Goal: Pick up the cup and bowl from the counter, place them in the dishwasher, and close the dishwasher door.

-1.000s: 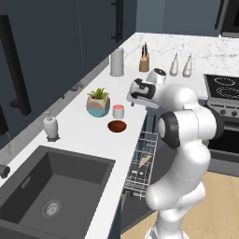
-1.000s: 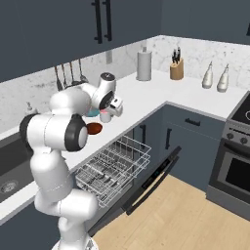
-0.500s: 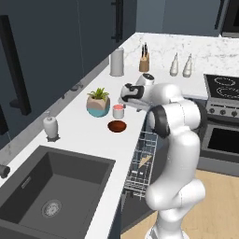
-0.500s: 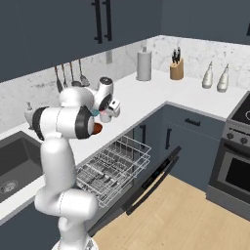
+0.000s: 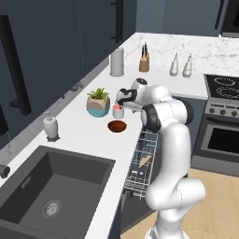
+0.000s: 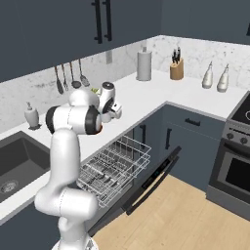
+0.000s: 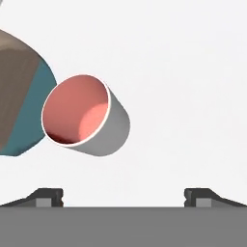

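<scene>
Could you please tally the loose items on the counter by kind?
Cup: 1
Bowl: 1
Plant pot: 1
Pump bottle: 1
Paper towel roll: 1
Knife block: 1
Pale bottles: 2
Total: 8

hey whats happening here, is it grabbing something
Not yet. The robot's gripper hovers open over the white counter, looking down at the cup, which stands beside the teal-and-beige plant pot. Nothing is between the fingers. The dark reddish-brown bowl sits on the counter just in front of the cup. The dishwasher door is dropped open and its wire rack is pulled out, holding neither the cup nor the bowl.
</scene>
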